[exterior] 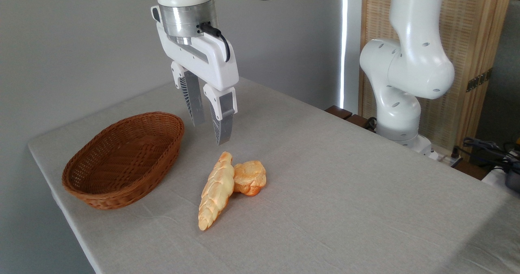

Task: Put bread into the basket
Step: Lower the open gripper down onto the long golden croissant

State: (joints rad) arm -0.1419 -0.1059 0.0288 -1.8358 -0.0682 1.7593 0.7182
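Camera view: the pincer (210, 132) hangs in the air with its two fingers pointing down and spread apart, holding nothing. Just below it and a little toward the viewer lies the bread (216, 190), a long braided loaf resting flat on the surface (345, 193), its upper tip nearly under the fingertips and its tapered end running away toward the front edge. Pressed against the loaf's right side, below and right of the pincer, is a small round bun (250, 177); the two touch. The basket (101, 193) sits to the left of the pincer and lower, empty, well apart from the loaf.

By the look of it, the step in hand is the approach to the grasp: nothing is lifted yet and the bread is untouched. The next move seems to call for bringing the pincer forward over the loaf's thicker middle, then lowering so the fingers straddle it across its width. The right finger would have to slip between loaf and bun, where no gap shows, so the bun may get nudged. After closing, a lift and a carry left to the basket would remain.
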